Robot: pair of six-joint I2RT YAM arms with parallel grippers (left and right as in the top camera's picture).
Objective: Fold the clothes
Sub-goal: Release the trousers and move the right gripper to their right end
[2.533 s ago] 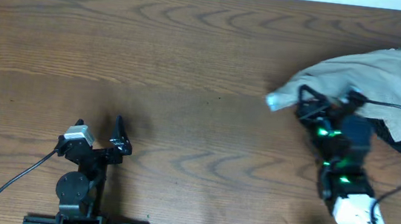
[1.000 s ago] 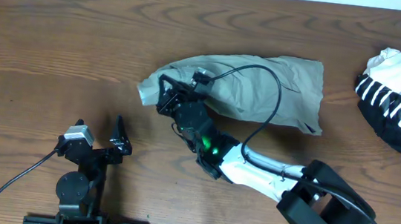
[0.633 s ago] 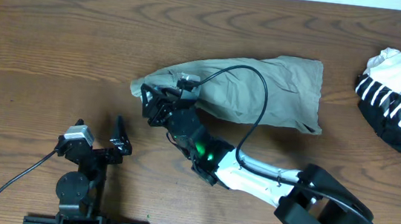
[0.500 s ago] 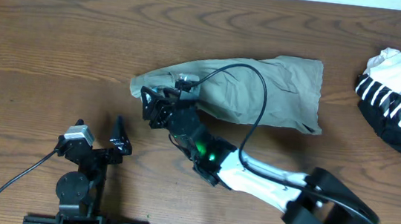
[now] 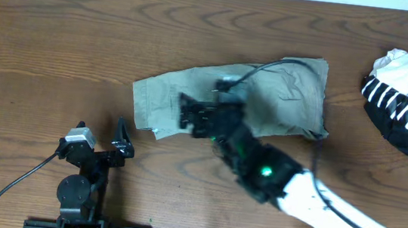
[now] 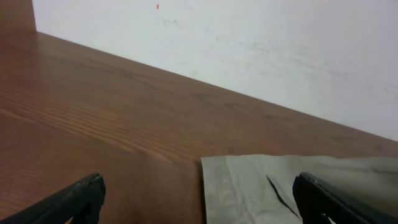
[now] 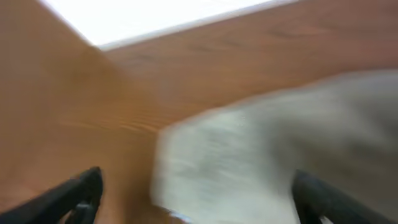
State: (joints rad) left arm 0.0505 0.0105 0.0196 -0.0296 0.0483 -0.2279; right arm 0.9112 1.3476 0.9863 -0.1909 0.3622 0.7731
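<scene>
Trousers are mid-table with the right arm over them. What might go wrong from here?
1. The trousers look creased at the right end; folding before smoothing would likely set wrinkles.
2. The right gripper is open and blurred above the cloth; closing now might pinch a random bunch.
3. The left gripper sits near the trousers' left corner, so the arms may crowd there.

Trousers point(image 5: 163, 102) at table point(image 5: 61, 31) centre, another garment point(image 5: 403, 97) far right
</scene>
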